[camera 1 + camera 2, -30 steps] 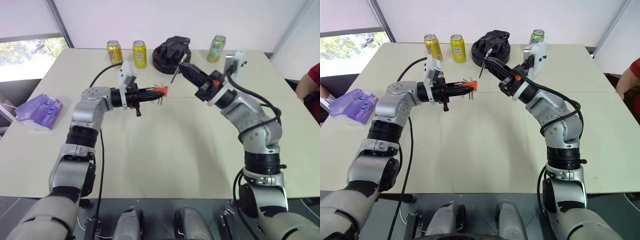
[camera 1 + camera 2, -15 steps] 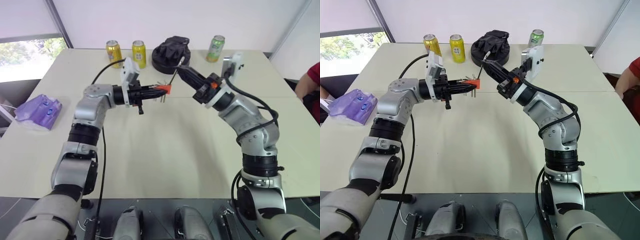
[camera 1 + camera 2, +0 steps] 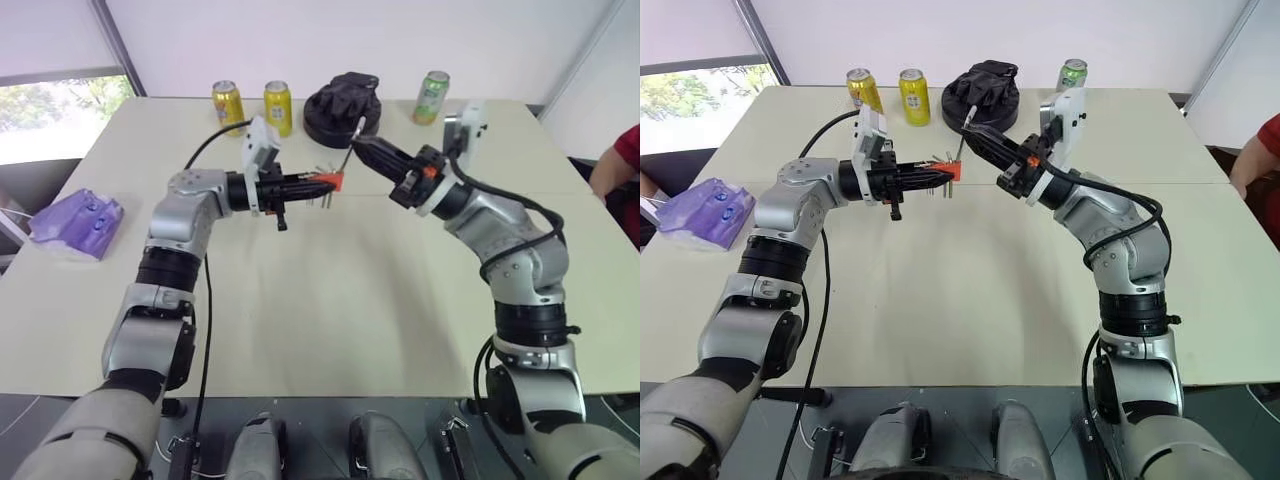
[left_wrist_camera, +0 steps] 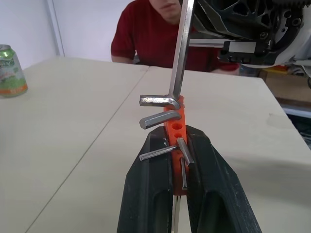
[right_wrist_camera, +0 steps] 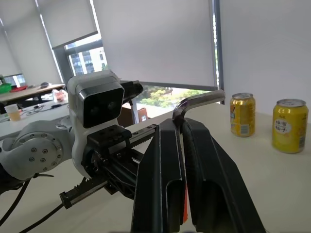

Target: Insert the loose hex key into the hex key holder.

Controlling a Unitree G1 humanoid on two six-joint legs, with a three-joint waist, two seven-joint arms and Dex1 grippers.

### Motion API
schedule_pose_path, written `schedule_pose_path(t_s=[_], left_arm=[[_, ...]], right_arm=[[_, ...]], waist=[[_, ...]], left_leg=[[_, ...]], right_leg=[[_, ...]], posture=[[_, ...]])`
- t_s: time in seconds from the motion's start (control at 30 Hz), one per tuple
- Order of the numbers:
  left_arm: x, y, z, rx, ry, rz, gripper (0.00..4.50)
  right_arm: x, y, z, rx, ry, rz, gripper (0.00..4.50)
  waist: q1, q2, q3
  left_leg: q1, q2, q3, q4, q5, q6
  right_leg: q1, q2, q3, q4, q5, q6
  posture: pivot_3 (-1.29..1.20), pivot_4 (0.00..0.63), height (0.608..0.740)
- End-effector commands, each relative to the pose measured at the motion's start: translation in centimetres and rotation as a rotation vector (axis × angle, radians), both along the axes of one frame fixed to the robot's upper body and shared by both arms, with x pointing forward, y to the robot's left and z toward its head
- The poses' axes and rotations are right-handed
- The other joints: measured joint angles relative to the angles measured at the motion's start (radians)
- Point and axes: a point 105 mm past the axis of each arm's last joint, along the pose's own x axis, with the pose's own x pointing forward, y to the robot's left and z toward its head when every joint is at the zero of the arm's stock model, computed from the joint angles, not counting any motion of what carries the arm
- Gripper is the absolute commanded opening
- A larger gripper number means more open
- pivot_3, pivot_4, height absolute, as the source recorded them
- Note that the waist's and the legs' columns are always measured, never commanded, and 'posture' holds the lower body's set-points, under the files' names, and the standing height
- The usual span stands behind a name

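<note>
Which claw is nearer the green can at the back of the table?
Right. The right claw is the nearer one to the green can; the left claw, gripping the hex key holder, sits farther away.

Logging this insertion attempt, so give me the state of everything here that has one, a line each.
left gripper: shut on the hex key holder.
right gripper: shut on the loose hex key.
hex key holder: held above the table, two sockets empty.
loose hex key: upright, its lower end at the holder's far end; seated or not, unclear.
three cans: upright.

The fingers (image 4: 146,194) clamp the orange holder (image 4: 176,130). The loose hex key (image 4: 181,53) stands at the holder's far end, touching it. A green can (image 4: 10,71) stands on the surface (image 4: 63,145).
</note>
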Motion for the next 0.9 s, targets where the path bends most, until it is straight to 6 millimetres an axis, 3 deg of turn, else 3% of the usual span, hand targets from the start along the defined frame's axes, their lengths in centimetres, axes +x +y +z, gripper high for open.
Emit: schedule_pose_path(t_s=[0.03, 0.3, 0.4, 0.53, 0.6, 0.7, 0.9], left_arm=[[-1.1, -0.7, 2.6, -0.030, -0.113, -0.043, 0.00], [-1.4, -0.6, 2.5, -0.032, -0.114, -0.038, 0.00], [-1.3, -0.6, 2.3, -0.030, -0.109, -0.034, 0.00], [-1.2, -0.4, 1.8, -0.022, -0.099, -0.027, 0.00], [-1.1, -0.3, 1.7, -0.018, -0.095, -0.024, 0.00], [-1.1, 0.0, 1.1, -0.007, -0.075, -0.014, 0.00], [-0.9, 0.8, -1.9, -0.023, 0.097, 0.038, 0.00]], right_arm=[[0.4, 0.8, -0.1, -0.017, 0.008, 0.030, 0.04], [1.1, 0.6, 0.0, 0.015, 0.034, 0.010, 0.04], [1.3, 0.1, 0.3, 0.038, 0.032, -0.019, 1.00], [1.1, -0.8, 1.0, 0.074, 0.025, -0.047, 3.01], [0.9, -1.5, 1.7, 0.106, 0.018, -0.059, 3.01], [-1.2, -2.5, 2.3, 0.109, 0.022, -0.025, 3.01], [-3.5, -2.4, -1.0, -0.103, 0.059, -0.035, 3.01]], waist=[[0.000, 0.000, 0.000], [0.000, 0.000, 0.000], [0.002, 0.000, 0.000], [0.002, 0.000, 0.000], [0.001, 0.000, 0.000], [0.002, 0.000, 0.000], [0.000, 0.000, 0.000]], left_leg=[[0.000, 0.000, 0.000, 0.000, 0.000, 0.000], [0.000, 0.000, 0.000, 0.000, 0.000, 0.000], [0.000, 0.000, 0.000, 0.000, 0.000, 0.000], [0.000, 0.000, 0.000, 0.000, 0.000, 0.000], [0.000, 0.000, 0.000, 0.000, 0.000, 0.000], [0.000, 0.000, 0.000, 0.000, 0.000, 0.000], [0.000, 0.000, 0.000, 0.000, 0.000, 0.000]], right_leg=[[0.000, 0.000, 0.000, 0.000, 0.000, 0.000], [0.000, 0.000, 0.000, 0.000, 0.000, 0.000], [0.000, 0.000, 0.000, 0.000, 0.000, 0.000], [0.000, 0.000, 0.000, 0.000, 0.000, 0.000], [0.000, 0.000, 0.000, 0.000, 0.000, 0.000], [0.000, 0.000, 0.000, 0.001, 0.000, 0.000], [0.000, 0.000, 0.000, 0.000, 0.000, 0.000]], posture=[[0.00, 0.150, 0.740], [0.00, 0.150, 0.740], [0.00, 0.150, 0.740], [0.00, 0.150, 0.740], [0.00, 0.150, 0.740], [0.00, 0.150, 0.740], [0.00, 0.150, 0.740]])
